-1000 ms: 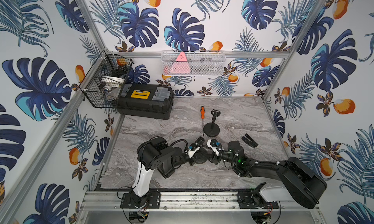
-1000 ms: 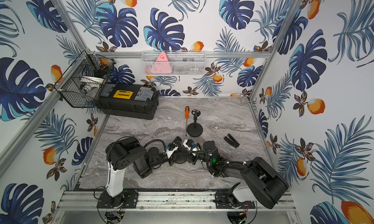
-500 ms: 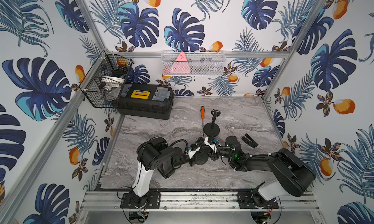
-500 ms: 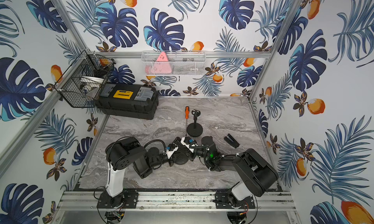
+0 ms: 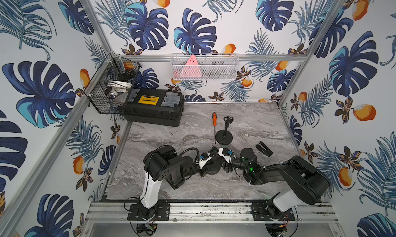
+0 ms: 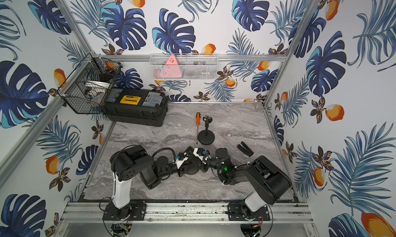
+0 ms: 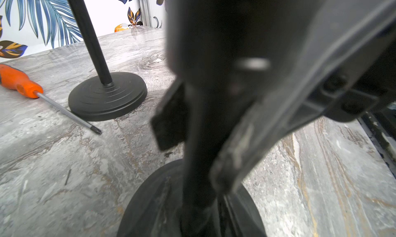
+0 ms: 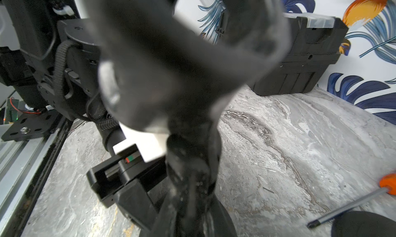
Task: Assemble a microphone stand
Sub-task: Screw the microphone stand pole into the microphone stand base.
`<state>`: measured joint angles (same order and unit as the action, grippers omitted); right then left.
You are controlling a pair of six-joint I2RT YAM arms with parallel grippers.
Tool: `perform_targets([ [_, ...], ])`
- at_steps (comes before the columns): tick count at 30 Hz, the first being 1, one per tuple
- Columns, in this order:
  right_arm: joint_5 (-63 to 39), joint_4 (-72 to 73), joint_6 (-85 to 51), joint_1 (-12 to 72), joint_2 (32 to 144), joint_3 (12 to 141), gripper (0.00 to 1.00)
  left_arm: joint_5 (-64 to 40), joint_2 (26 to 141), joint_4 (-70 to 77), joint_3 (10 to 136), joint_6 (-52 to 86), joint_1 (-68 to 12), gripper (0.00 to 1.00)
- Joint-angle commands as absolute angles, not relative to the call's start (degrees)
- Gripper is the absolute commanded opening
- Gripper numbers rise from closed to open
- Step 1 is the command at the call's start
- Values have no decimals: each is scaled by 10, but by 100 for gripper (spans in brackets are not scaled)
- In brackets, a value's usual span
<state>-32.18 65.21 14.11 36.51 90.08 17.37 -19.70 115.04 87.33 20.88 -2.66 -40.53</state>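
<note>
Near six o'clock on the grey marble-patterned tabletop (image 5: 150,182), both arms meet over a round black base (image 5: 212,170) with a thin black pole (image 7: 199,152) rising from it. The right gripper (image 5: 219,158) has its fingers drawn in tight around that pole (image 8: 190,171). The left gripper (image 5: 210,161) straddles the same pole, but its wrist view is too blurred to tell clamped from loose.

Writing: the black plastic toolbox (image 5: 154,109) at ten o'clock carries a yellow label (image 5: 148,99), and the pink triangle (image 5: 190,67) in the white mesh tray (image 5: 222,72) bears dark marks; both are too small to read.

Bare marble lies between toolbox and arms, around nine o'clock. The aluminium rail (image 5: 205,210) borders the front edge, near the base.

Only the top views show the flat black clip piece (image 5: 264,148) at three o'clock and the black wire basket (image 5: 107,96). Both wrist views show the cross tip of the orange-handled screwdriver (image 7: 19,81), lying just beside the upright black microphone stand (image 7: 107,94) near centre. The right wrist view shows the left gripper's body.
</note>
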Motion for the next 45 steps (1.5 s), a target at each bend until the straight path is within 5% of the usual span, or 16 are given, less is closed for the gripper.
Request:
perform_targets([
  [1, -257, 684, 114, 379, 910, 160, 0, -195, 1138, 883, 204, -18, -405, 44],
  [23, 250, 626, 88, 616, 932, 188, 0, -199, 1136, 884, 199, -10, -397, 25],
  [31, 252, 609, 81, 628, 914, 192, 0, -203, 1153, 884, 206, -10, -396, 17],
  [33, 241, 593, 88, 628, 893, 192, 31, -206, 1158, 884, 210, -10, -396, 15],
  [37, 176, 530, 84, 610, 827, 187, 61, -205, 1164, 884, 212, -12, -396, 14],
  [40, 108, 464, 81, 580, 772, 182, 68, -204, 1164, 884, 211, -14, -396, 14],
  [45, -70, 431, 87, 487, 715, 158, 64, -207, 1163, 884, 211, -17, -396, 14],
])
